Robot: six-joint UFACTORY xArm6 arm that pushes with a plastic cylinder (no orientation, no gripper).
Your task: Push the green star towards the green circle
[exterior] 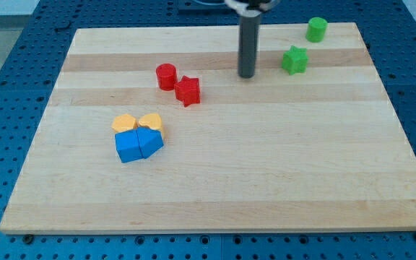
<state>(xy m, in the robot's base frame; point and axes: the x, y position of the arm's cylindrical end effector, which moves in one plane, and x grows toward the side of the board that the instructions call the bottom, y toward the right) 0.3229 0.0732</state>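
The green star (294,60) lies on the wooden board near the view's top right. The green circle (316,29), a short cylinder, stands above and slightly right of it, close to the board's top edge, with a small gap between them. My tip (246,75) rests on the board to the left of the green star and slightly lower, about a block's width away, not touching it.
A red cylinder (166,76) and a red star (188,90) sit touching left of my tip. Two yellow blocks (136,123) and two blue blocks (137,144) cluster at the view's left centre. The board (266,180) lies on a blue perforated table.
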